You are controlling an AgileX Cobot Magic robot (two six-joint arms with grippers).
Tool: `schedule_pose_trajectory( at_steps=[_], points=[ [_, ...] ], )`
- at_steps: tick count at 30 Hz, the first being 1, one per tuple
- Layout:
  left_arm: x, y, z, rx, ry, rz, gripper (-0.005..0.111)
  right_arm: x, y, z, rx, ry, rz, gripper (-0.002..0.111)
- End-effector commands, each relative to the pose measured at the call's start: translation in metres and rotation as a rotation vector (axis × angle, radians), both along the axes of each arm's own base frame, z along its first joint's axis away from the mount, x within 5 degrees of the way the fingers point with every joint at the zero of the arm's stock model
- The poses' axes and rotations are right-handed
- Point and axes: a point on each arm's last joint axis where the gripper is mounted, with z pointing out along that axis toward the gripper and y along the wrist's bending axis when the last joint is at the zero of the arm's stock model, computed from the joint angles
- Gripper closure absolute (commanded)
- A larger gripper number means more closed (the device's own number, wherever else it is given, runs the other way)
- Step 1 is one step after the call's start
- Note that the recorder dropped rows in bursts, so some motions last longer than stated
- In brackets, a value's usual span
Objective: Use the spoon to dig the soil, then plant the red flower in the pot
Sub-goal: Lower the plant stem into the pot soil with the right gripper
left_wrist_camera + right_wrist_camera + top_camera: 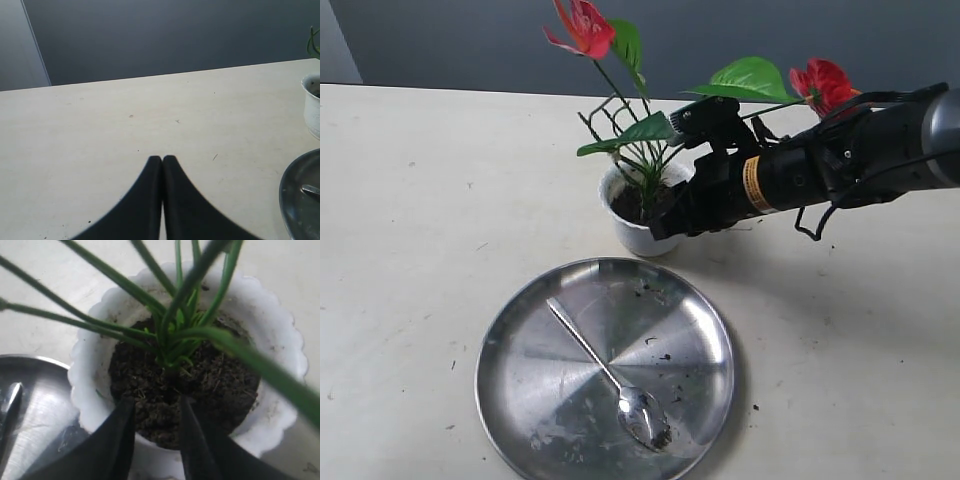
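The red flower (pixel 585 26) stands upright in the white scalloped pot (pixel 638 236), its green stems (pixel 172 335) rooted in the dark soil (pixel 200 380). A second bloom (pixel 825 82) hangs over the right arm. My right gripper (pixel 156 404) is open just over the pot's near rim (pixel 280 340), fingers apart above the soil and short of the stems, holding nothing. The spoon (pixel 605 370) lies in the steel plate, bowl toward the front, with soil crumbs on it. My left gripper (pixel 162 158) is shut and empty over bare table, outside the exterior view.
The large round steel plate (pixel 550 390) lies in front of the pot, with soil specks on it. Its rim (pixel 300 200) and the pot (pixel 314 107) show at the edge of the left wrist view. A dark wall runs behind the table.
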Motion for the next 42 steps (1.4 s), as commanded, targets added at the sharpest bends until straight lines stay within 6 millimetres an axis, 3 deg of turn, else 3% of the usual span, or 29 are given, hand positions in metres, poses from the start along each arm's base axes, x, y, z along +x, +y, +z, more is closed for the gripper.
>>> schedule_pose_trajectory(
  at_steps=[1,20,32,42],
  points=[
    [0.000,0.000,0.002,-0.006,-0.017,-0.006,0.106,-0.003,0.000,0.007,0.019,0.004,0.017,0.077],
    [0.000,0.000,0.002,-0.006,-0.017,-0.006,0.106,-0.004,0.000,0.010,0.038,0.014,0.020,0.077],
    [0.000,0.000,0.002,-0.006,-0.017,-0.006,0.106,-0.026,-0.014,0.002,-0.006,0.046,-0.015,0.077],
    [0.000,0.000,0.002,-0.006,-0.017,-0.006,0.106,-0.026,-0.013,0.003,-0.001,0.048,-0.011,0.077]
  ],
)
